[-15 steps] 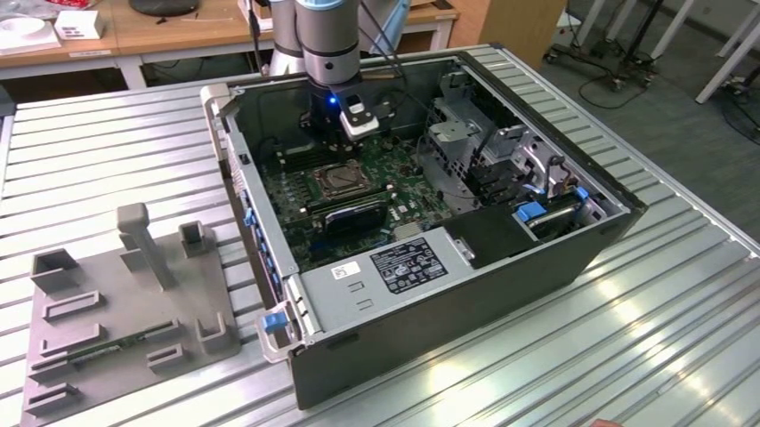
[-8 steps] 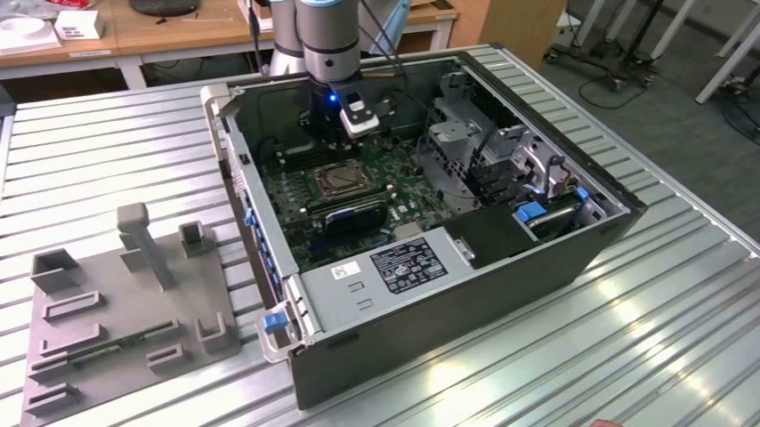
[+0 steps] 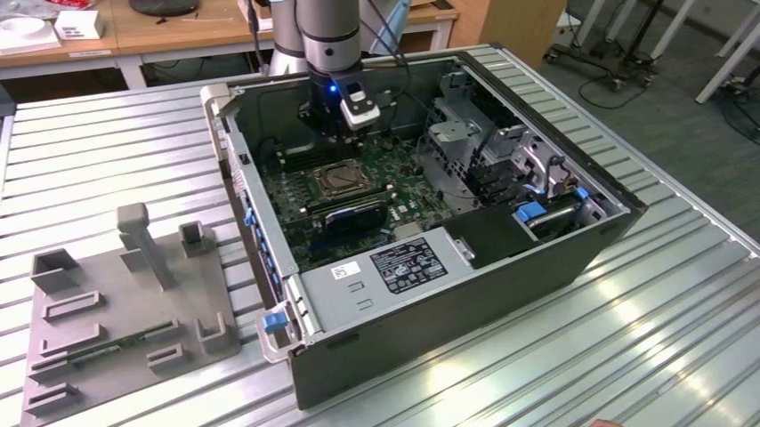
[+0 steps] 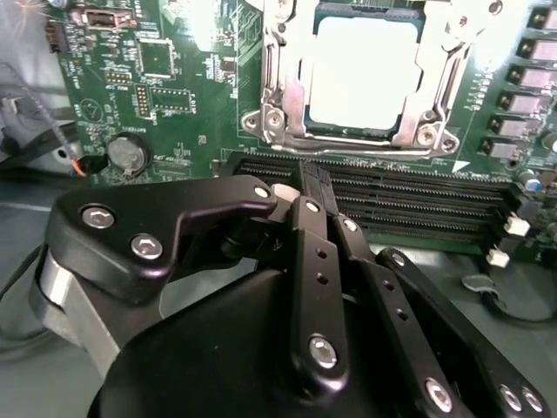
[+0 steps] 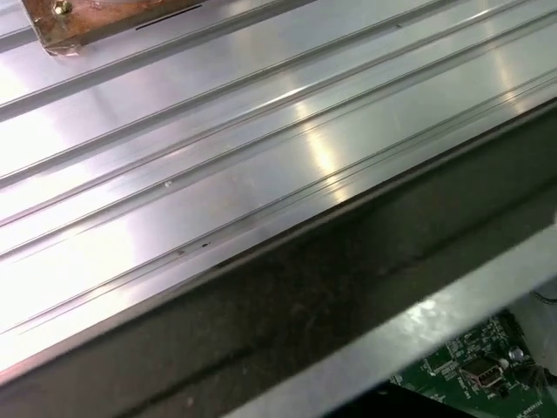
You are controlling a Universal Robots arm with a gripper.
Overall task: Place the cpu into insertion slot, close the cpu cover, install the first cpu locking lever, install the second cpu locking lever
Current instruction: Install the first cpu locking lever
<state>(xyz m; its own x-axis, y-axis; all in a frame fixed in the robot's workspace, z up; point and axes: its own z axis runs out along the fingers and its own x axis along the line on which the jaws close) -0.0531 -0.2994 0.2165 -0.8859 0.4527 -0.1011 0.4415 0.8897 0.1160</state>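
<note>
gripper [image 4: 312, 178]: from my seat the two black fingers look pressed together at the tips, nothing between them as far as I can see. In the second wrist view they sit just above the long black memory slots [image 4: 409, 205], right beside the socket.

arm [image 3: 323, 36]: grey, coming straight down into the open pc case [image 3: 570, 258]. In the exterior view the gripper [image 3: 336, 126] hangs just behind the socket, close but not touching it from what I can make out.

cpu [image 4: 361, 74]: pale, silvery square, lying flat inside the insertion slot [image 4: 287, 104]. Looks seated to me.

cpu cover [image 4: 428, 83]: silvery frame down around the chip, with the metal top showing through the cut-out. Can't tell how the locking levers stand.

motherboard [image 4: 183, 87]: green, with a coin cell battery [image 4: 128, 153] off to one side of the socket. In the exterior view the insertion slot [image 3: 337, 181] is about mid-board.

surface [image 3: 107, 169]: ribbed metal; the case lies on its side on it with the open face up. In the first wrist view I get the ribbed surface [image 5: 218, 157] and the case's dark edge.

grey fixture [image 3: 131, 302]: moulded holder tray sitting on the surface on the exterior view's left, close beside the case.
</note>
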